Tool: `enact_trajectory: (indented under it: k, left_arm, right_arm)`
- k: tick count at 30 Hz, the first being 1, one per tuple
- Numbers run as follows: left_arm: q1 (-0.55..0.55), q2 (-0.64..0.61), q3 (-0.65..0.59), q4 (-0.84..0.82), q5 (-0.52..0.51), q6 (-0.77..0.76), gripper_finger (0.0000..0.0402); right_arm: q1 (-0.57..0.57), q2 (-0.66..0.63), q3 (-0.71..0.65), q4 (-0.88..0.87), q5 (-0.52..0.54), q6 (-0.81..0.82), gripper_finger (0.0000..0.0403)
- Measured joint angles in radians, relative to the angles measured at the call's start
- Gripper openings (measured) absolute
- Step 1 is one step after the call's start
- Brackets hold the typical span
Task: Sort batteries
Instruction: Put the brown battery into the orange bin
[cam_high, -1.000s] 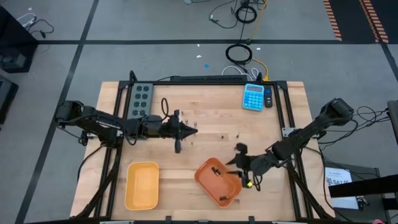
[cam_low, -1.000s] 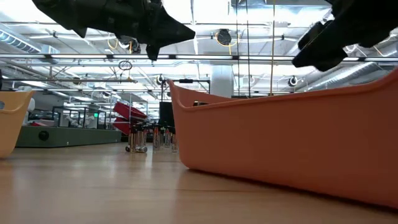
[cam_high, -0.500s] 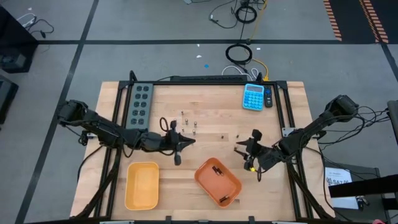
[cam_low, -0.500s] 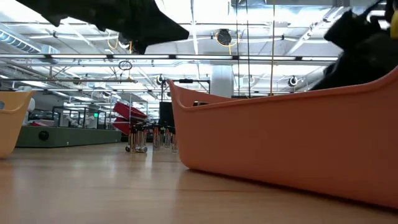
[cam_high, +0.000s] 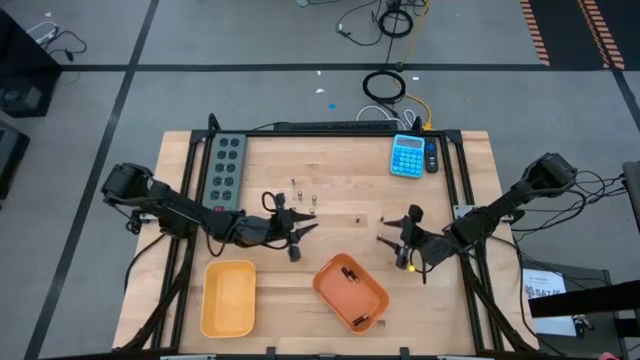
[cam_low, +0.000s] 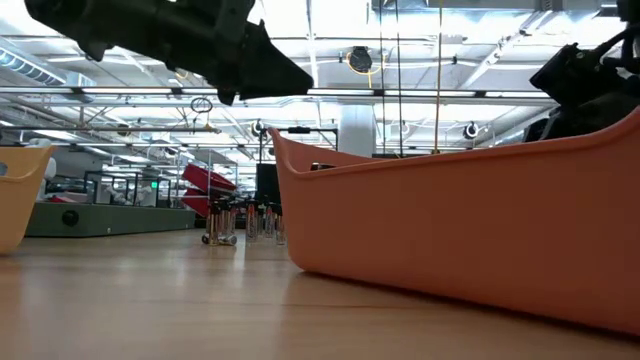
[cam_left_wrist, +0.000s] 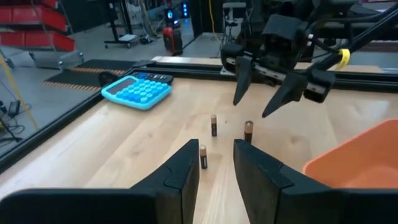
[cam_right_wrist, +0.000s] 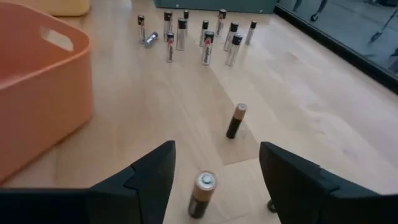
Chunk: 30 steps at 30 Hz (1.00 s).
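A: Where are the batteries (cam_high: 303, 197), and how are the grippers set?

B: A cluster of upright cells is seen near table centre, with three stray cells (cam_right_wrist: 236, 121) standing toward 3 o'clock. A few cells lie in the orange tray (cam_high: 372, 283) at 6 o'clock; the yellow tray (cam_high: 228, 268) sits at 7 o'clock. The right gripper (cam_high: 405, 241) is held about half open and empty above a stray cell. The left gripper (cam_high: 300, 238) is narrowly parted, nothing held, at 7 o'clock of the cluster.

A: What could go wrong?

B: The upright cell is judged easy to topple if it is clipped off-centre by one finger; it would then roll away.

A: What differs from a second ago?

B: The right gripper has been moved from the orange tray's edge out to the strays. The left gripper has been lowered a little.
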Motion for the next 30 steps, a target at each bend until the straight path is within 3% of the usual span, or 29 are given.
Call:
enact_trajectory:
  k: [14,18,23,30]
  left_arm:
    - [-0.002,0.053,0.000,0.074,-0.004,0.043,0.0111]
    - [-0.002,0.053,0.000,0.073,-0.004,0.042,0.0111]
    - [-0.005,0.053,0.000,0.066,-0.004,0.040,0.0111]
    - [-0.016,0.053,0.000,0.063,-0.003,0.041,0.0111]
  right_arm:
    - [-0.038,0.128,0.002,0.128,-0.032,0.036,0.0213]
    - [-0.042,0.085,0.068,0.090,-0.076,-0.011,0.0212]
    - [-0.067,0.058,0.140,-0.133,-0.135,-0.036,0.0212]
    - [-0.099,0.060,0.142,-0.138,-0.186,-0.012,0.0212]
